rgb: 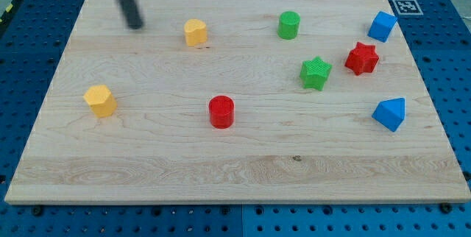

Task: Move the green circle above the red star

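Currently the green circle (289, 25) is sitting near the view's top, right of centre on the table (147, 156), and the red star (362, 58) is lying to its right and lower down, so the circle is already a bit higher in the view than the star but offset well to the left of it. Key relation: my tip (136, 26) is hanging far to the view's left of the green circle, at roughly the same height in the view, with the yellow block (196, 32) sitting between them, slightly below that line. No jaws on this rig, just the rod, so nothing is being held or clamped; the tip is touching no block. I'm judging the circle needs a push toward the view's right until it's directly over the star, with the blue block (382, 26) near the top-right corner crowding that target spot. Coming in from the left is the right side to push from, but the straight line is passing close to the yellow block, so I'd expect to skirt above it. Further out: green star (316, 73) just left of the red star, red circle (221, 111) mid-table, another yellow block (100, 100) at the left, a second blue block (390, 113) lower right.
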Action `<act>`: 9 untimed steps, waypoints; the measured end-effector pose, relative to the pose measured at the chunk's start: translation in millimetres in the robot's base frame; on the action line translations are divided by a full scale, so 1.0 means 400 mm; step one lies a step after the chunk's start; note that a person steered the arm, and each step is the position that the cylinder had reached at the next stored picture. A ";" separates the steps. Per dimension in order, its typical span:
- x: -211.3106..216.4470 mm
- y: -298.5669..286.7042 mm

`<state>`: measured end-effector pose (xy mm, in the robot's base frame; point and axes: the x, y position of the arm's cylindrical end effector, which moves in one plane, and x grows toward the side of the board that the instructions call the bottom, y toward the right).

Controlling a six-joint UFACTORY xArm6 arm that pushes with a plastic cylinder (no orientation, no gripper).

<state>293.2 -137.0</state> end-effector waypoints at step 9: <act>0.122 0.802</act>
<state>342.1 184.0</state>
